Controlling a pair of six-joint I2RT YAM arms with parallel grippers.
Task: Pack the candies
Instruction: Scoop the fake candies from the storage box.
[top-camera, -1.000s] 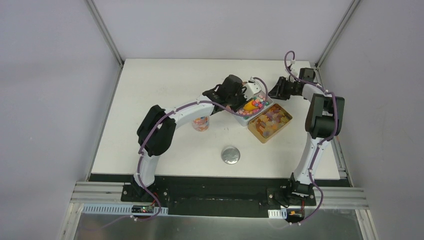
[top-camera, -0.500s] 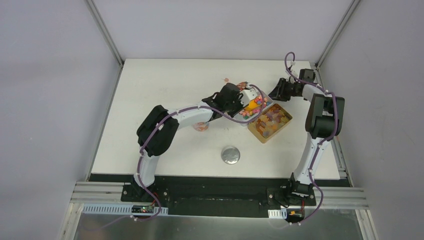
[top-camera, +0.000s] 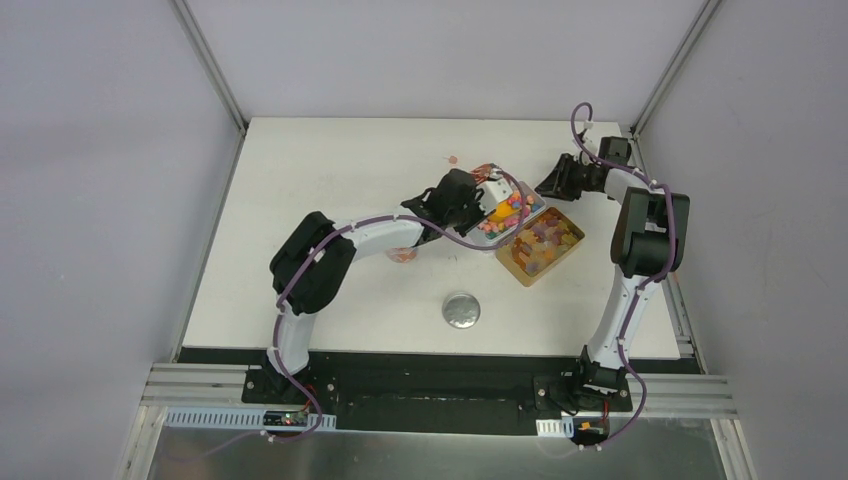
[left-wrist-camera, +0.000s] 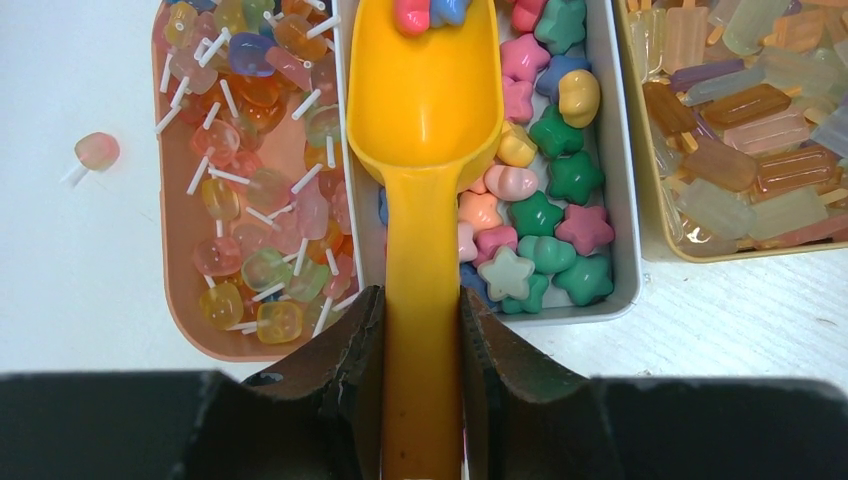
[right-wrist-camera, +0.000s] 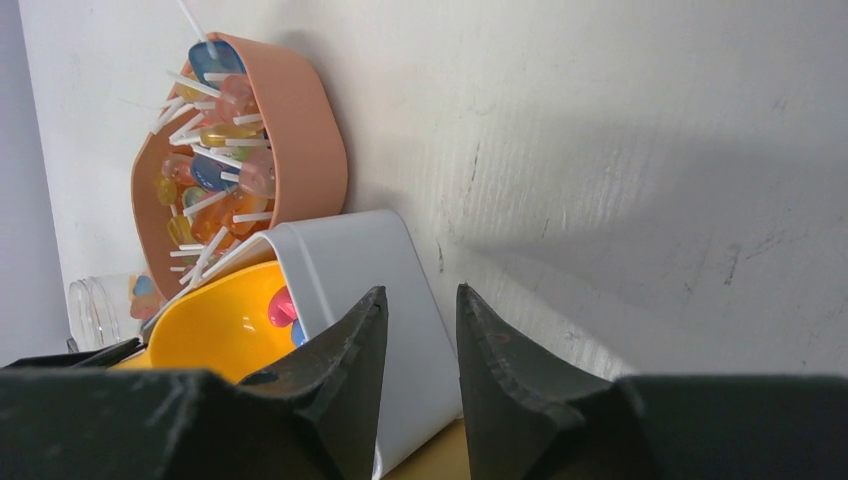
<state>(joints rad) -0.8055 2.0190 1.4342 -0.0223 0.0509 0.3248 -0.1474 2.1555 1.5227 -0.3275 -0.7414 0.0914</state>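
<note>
Holding orange scoop (left-wrist-camera: 425, 100) (few candies (left-wrist-camera: 412, 14) aboard) over white tray (left-wrist-camera: 622, 200): left gripper (left-wrist-camera: 422, 300), clamped on handle; right gripper (right-wrist-camera: 422, 300), jaws parted, empty.

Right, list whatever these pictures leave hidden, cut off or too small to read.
Scoop load: left wrist view, the top edge cuts off the bowl, so the candies in it cannot be counted.
Jar: right wrist view shows a sliver behind the scoop; top view, the left arm mostly covers it. Fill unknown.
Right end effector: right wrist view, fingers are beside the white tray's corner; contact is hidden.
</note>
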